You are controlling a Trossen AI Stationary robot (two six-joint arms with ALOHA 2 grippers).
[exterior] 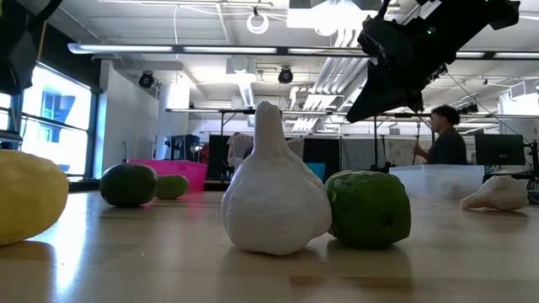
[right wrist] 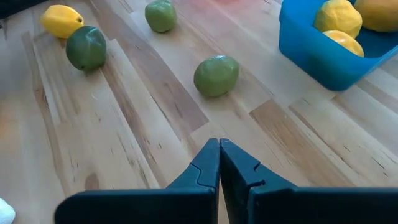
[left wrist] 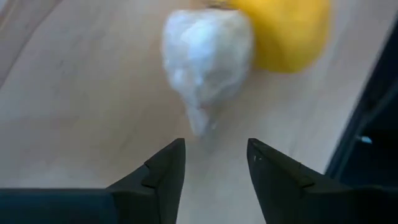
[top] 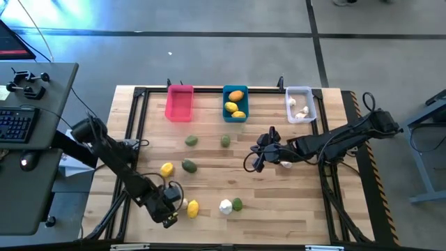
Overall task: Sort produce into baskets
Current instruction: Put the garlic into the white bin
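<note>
Your left end effector (left wrist: 211, 171) hangs released just short of the white garlic (left wrist: 207, 56), which lies on the tabletop (top: 209, 167) touching a yellow lemon (left wrist: 289, 31) near the front edge. The garlic looks light, rigid and smooth, so straddle its round bulb, not the tapering tip. Your right end effector (right wrist: 219, 163) is clenched on nothing at mid-tabletop.

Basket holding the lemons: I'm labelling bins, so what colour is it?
Blue; the basket shows best in the high view.
</note>
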